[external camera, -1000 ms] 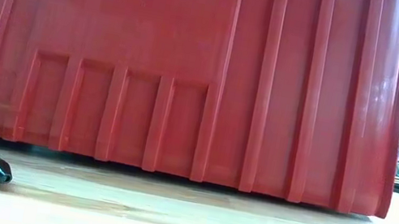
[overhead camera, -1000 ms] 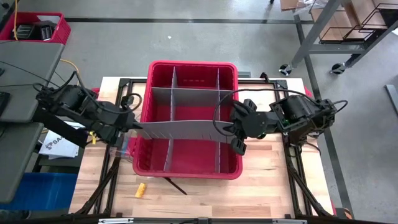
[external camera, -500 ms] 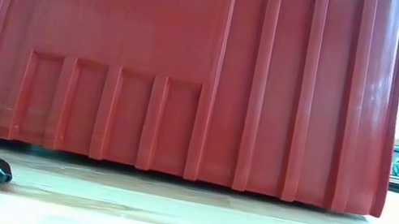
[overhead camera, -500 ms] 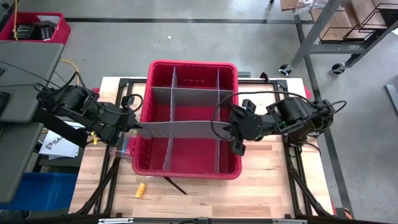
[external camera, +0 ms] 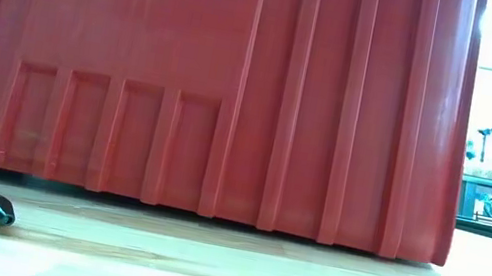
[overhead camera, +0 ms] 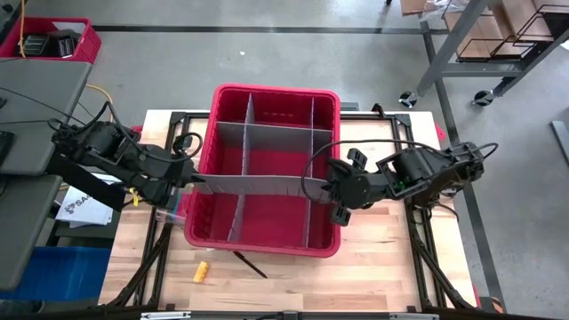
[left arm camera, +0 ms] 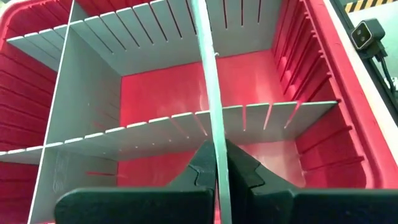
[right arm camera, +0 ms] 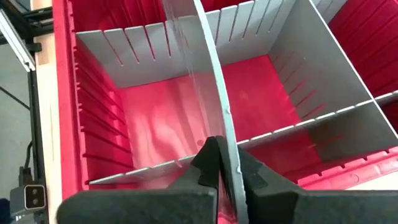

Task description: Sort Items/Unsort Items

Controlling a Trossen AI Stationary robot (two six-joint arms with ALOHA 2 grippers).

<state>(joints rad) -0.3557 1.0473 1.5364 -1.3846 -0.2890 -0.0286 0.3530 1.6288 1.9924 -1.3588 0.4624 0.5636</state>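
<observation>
You are looking at the red bin [overhead camera: 267, 169] sitting mid-worktop [overhead camera: 382, 267]. Your left pincer [left arm camera: 216, 163] and right pincer [right arm camera: 225, 163] are each pinching one end of the grey divider strip [overhead camera: 258, 185] across it. A yellow block [overhead camera: 202, 271] and dark pen [overhead camera: 251, 264] are lying just in front of the bin.

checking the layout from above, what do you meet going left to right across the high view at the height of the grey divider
left gripper, shut on the divider → grey divider spanning the red bin → right gripper, shut on its other end.
</observation>
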